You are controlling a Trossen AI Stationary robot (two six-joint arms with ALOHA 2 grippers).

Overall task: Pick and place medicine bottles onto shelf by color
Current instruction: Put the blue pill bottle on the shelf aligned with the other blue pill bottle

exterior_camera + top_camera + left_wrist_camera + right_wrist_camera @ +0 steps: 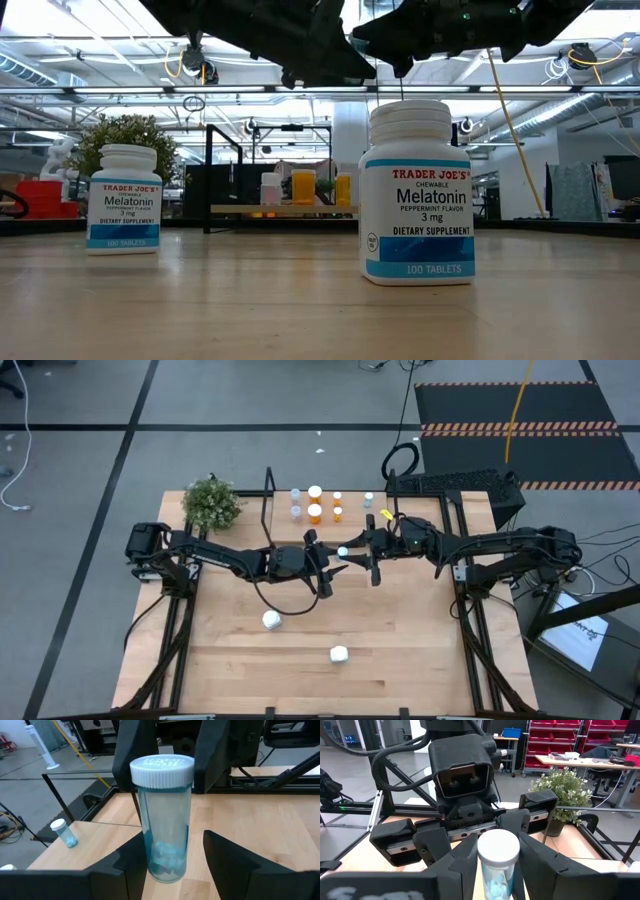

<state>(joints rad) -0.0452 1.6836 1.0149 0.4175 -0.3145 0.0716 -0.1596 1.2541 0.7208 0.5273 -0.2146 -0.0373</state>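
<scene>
A pale blue bottle (343,550) with a white cap was held in mid-air above the desk (400,630), between both grippers; right gripper (496,862) was pinched on it near the cap; left gripper (172,862) was still part open around its lower body; orange and clear bottles (315,512) were seen on the shelf (350,520); two white bottles (271,620) were left upright on the desk.
</scene>
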